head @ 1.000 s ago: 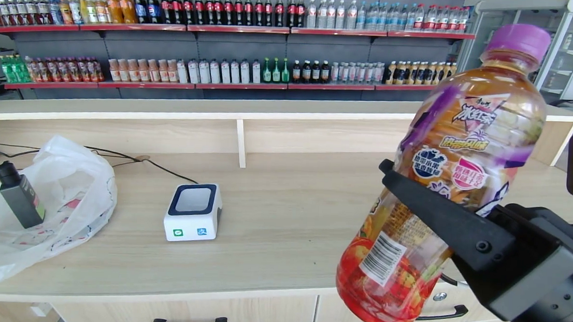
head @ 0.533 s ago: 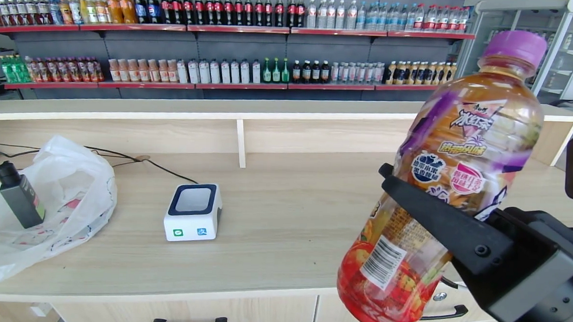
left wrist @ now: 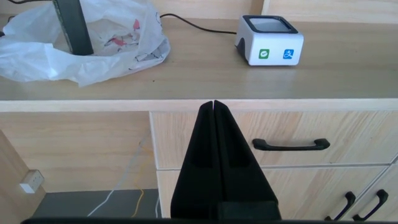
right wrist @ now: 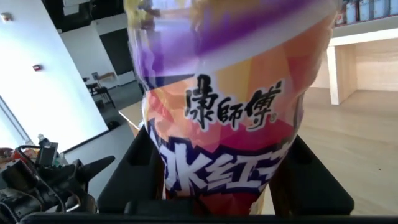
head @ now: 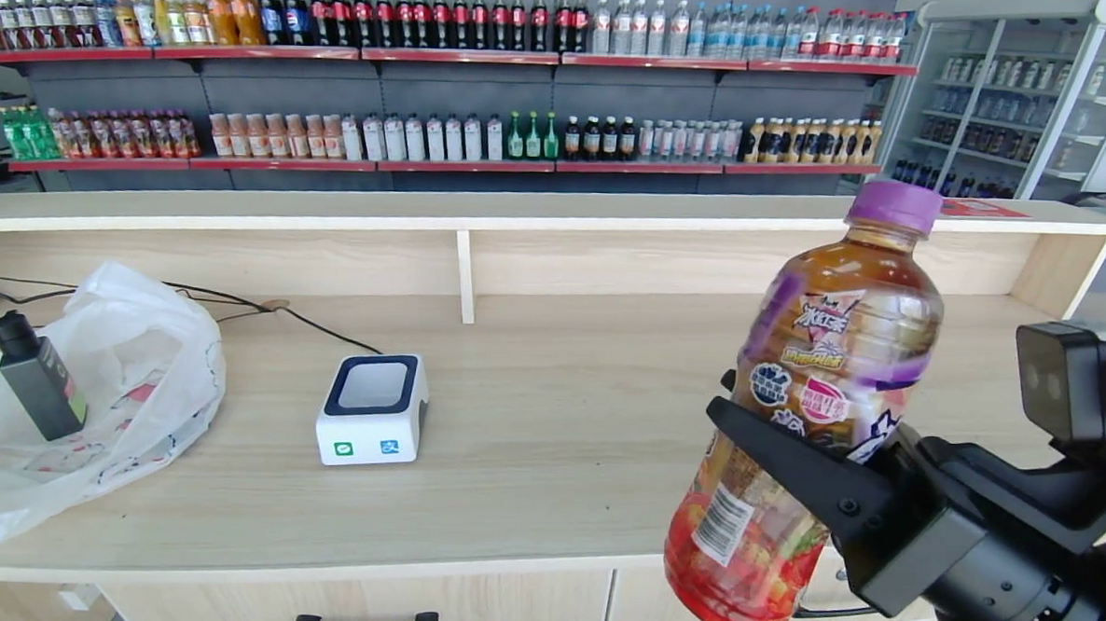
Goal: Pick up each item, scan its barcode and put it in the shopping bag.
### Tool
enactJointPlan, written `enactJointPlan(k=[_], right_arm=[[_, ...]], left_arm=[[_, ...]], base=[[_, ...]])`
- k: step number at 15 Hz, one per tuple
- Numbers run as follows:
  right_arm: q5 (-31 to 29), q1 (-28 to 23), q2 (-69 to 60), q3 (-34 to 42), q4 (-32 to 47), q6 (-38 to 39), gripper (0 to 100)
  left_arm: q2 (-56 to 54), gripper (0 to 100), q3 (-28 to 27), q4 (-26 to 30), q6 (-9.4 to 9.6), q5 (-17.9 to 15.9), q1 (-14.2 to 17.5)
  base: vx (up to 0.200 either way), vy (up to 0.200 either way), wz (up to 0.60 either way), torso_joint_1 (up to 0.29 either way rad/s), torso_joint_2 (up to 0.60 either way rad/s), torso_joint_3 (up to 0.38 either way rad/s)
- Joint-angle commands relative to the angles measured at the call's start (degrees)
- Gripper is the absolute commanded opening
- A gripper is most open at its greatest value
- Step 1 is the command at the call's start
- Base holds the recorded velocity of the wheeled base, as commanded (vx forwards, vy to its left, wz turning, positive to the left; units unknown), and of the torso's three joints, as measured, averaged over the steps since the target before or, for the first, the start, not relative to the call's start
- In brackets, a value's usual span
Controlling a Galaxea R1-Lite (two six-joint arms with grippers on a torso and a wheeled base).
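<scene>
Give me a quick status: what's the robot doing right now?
Right gripper shut on purple-capped orange tea bottle, raised. Left gripper shut, empty, low before drawers. White scanner box sits between bottle and white plastic shopping bag.

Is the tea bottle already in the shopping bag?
No, the right gripper holds the bottle up at the counter's right, far from the shopping bag.

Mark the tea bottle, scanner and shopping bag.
tea bottle [head: 830,379], head view, label at mid-body.
scanner [head: 374,389], head view, top window.
shopping bag [head: 168,368], head view, white side wall.
</scene>
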Motion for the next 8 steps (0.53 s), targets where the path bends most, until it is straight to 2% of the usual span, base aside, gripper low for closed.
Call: enactJointPlan(k=[1,3,6,8], right_arm=[[0.1,-0.74,-0.2,3.69,-0.17,0.78,0],[-0.61,-2.5,1.47,3.51,-0.17,-0.01,0],[0.8,-14.72,8.68,0.61,-0.17,-13.89,0],[0.8,-22.89,14.04,-6.59,-0.17,-22.33,0]], left_arm=[[-0.02,0,0.0,0.0,-0.26,0.0,0.0],[-0.02,0,0.0,0.0,-1.23,0.09,0.0],[-0.02,0,0.0,0.0,-1.32,0.18,0.0],[-0.02,0,0.0,0.0,-1.23,0.18,0.0]], base=[[0.0,0.0,0.0,0.0,0.0,0.0],[0.0,0.0,0.0,0.0,0.0,0.0],[0.0,0.0,0.0,0.0,0.0,0.0],[0.0,0.0,0.0,0.0,0.0,0.0]])
